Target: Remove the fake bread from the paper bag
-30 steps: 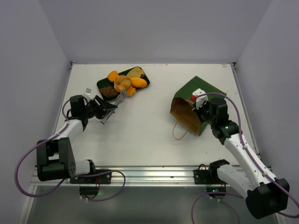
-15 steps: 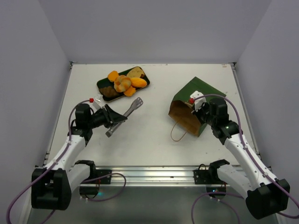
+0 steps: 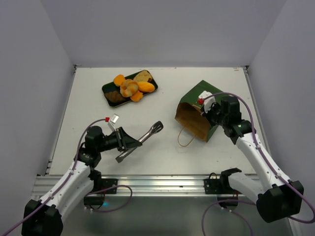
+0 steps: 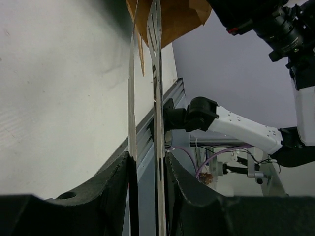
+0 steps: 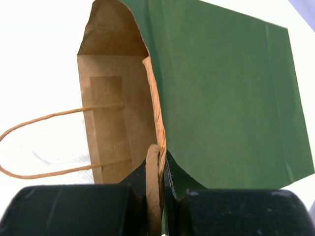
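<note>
— Is the paper bag (image 5: 221,88) showing its inside?
— Barely; its depths are lying out of sight, and the left wrist view's top edge is cutting off the tongs (image 4: 157,113).
— And the right gripper (image 5: 158,182)?
— The bag's rim is between its fingertips.

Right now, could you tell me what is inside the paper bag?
The right wrist view shows only bare brown lining inside the paper bag, nothing lying on it. Its depth is hidden by the green wall.

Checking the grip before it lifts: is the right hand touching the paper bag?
Touching. Right wrist view shows the right hand pinching the paper bag at its rim.
</note>
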Controlling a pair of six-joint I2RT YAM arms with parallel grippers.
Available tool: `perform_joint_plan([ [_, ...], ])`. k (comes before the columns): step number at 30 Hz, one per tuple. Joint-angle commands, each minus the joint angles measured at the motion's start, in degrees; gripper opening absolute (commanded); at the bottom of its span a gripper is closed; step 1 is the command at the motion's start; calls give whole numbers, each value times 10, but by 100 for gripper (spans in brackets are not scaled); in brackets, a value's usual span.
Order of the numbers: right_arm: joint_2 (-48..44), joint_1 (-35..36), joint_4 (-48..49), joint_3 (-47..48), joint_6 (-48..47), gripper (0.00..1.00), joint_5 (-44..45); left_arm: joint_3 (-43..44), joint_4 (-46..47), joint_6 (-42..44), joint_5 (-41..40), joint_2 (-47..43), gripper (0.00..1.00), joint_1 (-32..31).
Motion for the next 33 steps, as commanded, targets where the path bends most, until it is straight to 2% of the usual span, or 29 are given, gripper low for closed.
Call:
perform_joint_plan([
  [1, 12, -4, -39, 38, -47, 0, -74, -7, 69, -61, -28, 0, 36, -46],
  [2, 20, -4, -114, 46, -80, 0, -108, -7, 85, -67, -34, 5, 36, -57],
  [5, 58, -4, -226, 72, -157, 0, -175, -9, 114, -82, -53, 20, 36, -96],
  [8, 62, -4, -238, 59, -167, 0, -179, -15, 151, -99, -80, 41, 35, -139],
  [11, 52, -4, -228, 47, -151, 23, -176, -21, 190, -114, -111, 74, 35, -190],
  [13, 50, -4, -227, 54, -140, 35, -173, -26, 207, -122, -132, 92, 34, -221],
  [14, 48, -4, -222, 58, -134, 48, -170, -27, 226, -125, -138, 108, 34, -231],
  [18, 42, -4, -221, 85, -113, 73, -154, -31, 243, -134, -154, 125, 34, -257],
  [23, 27, -4, -234, 126, -106, 81, -143, -26, 210, -127, -167, 101, 33, -260],
  [30, 6, -4, -250, 159, -99, 82, -162, -35, 240, -138, -182, 129, 32, -278],
  [33, 15, -4, -234, 163, -73, 82, -140, -36, 258, -144, -197, 149, 32, -294],
])
